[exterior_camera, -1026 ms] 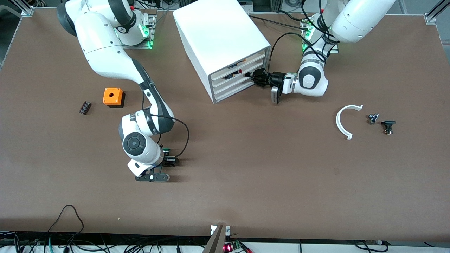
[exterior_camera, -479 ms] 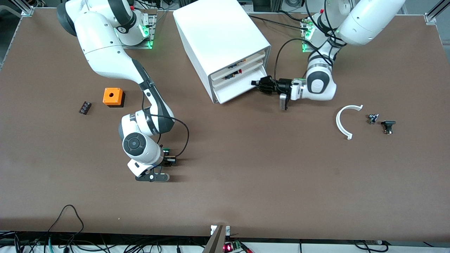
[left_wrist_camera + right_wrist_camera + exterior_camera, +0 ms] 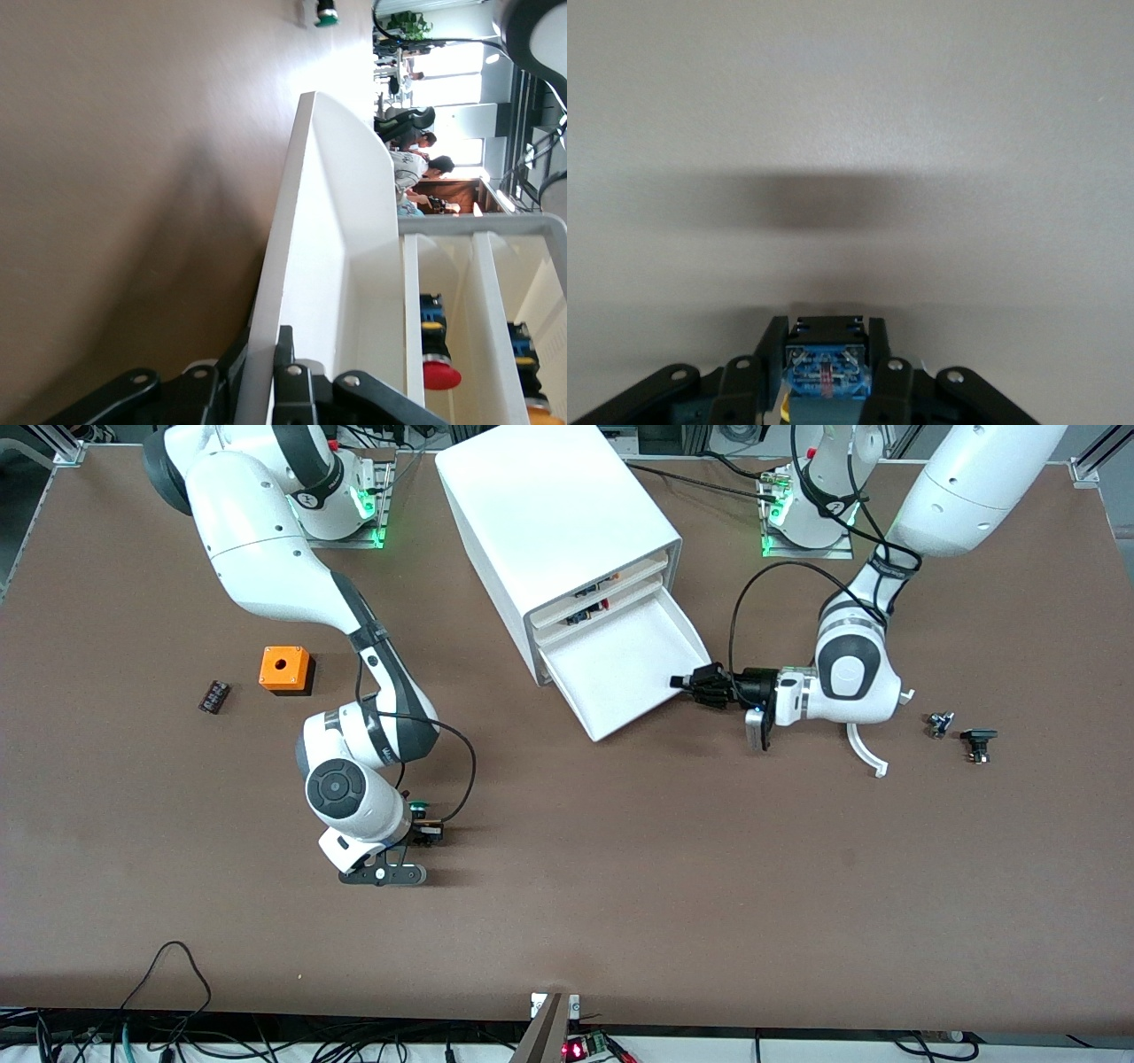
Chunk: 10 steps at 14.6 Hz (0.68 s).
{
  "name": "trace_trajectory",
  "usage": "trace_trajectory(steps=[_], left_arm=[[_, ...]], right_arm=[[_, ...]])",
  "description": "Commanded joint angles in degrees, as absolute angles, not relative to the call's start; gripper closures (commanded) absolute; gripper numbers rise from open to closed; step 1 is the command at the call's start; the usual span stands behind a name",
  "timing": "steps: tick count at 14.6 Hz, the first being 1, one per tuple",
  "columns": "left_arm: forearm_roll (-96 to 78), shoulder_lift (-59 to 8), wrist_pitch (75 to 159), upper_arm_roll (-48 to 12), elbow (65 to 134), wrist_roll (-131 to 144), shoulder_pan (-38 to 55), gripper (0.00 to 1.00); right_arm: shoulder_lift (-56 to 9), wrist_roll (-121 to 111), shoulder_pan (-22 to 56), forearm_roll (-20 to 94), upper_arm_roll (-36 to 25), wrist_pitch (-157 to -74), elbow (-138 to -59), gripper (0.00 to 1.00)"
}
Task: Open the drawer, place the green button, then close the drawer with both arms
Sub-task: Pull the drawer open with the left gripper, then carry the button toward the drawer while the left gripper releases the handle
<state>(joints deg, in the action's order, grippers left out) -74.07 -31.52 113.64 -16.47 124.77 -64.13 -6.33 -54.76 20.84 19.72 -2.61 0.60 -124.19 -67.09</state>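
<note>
- Black connector block [image 3: 213, 696] and orange cube [image 3: 285, 670]: bystanders toward my right arm's end of the bench [image 3: 567, 886]; neither belongs to this step.
- My right fingers [image 3: 423, 831]: clamped narrow on the button [image 3: 826, 376], low over the bench, nearer the front camera than the cube. The right wrist view shows the block body seated squarely between both pads, the green cap only just visible in the front view.
- Step in hand, as I judge it: lift the button straight up before travelling, so it does not drag, and carry it level so that it does not twist in the pads.
- Cabinet [image 3: 558, 522] and drawer [image 3: 625, 664]: the lowest tray stands pulled well out, its white floor bare, with plenty of landing room.
- My left fingers [image 3: 695, 684]: pinched shut on the drawer's front wall at its corner, one pad inside, one outside, as the left wrist view shows.
- Clearance: open bench lies between button and tray. The rim must be cleared from above, and my two hands should keep apart at that held corner.
- White arc piece [image 3: 864, 748] and small black parts [image 3: 961, 735]: toward my left arm's end, away from the route.
</note>
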Motion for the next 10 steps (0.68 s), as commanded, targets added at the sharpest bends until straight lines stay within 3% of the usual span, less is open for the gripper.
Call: trace_trajectory(steps=[1,5,6,7,8,10], left_arm=[[-71.3,-34.4,113.1,-15.9,120.2,-62.1,-7.4,1.00],[-71.2,-34.4,113.0,-14.5,119.4,-62.1,-7.5,1.00],[-71.0,-34.3,113.0,-14.3,119.1,-62.1,-7.5,0.80],[-70.8,-34.1,113.0,-14.4,119.1,-62.1,-7.6,0.06],[-70.5,-33.4,112.9,-14.3,119.2,-62.1,-7.8,0.00],[-70.3,-31.5,112.7,-14.3,119.2,-60.5,-8.3,0.00]], right_arm=[[-54.2,22.1,20.2,-3.5,0.7,-118.4,-62.4,1.00],[-54.1,27.5,22.8,-3.6,0.5,-113.0,-58.5,1.00],[-54.1,29.7,23.5,-3.7,0.5,-111.9,-57.5,1.00],[-54.1,32.1,24.5,-3.7,0.4,-110.8,-56.7,1.00],[-53.9,34.5,25.6,-3.6,0.4,-110.0,-56.2,1.00],[-52.5,39.4,27.2,-3.6,0.6,-108.8,-55.7,1.00]])
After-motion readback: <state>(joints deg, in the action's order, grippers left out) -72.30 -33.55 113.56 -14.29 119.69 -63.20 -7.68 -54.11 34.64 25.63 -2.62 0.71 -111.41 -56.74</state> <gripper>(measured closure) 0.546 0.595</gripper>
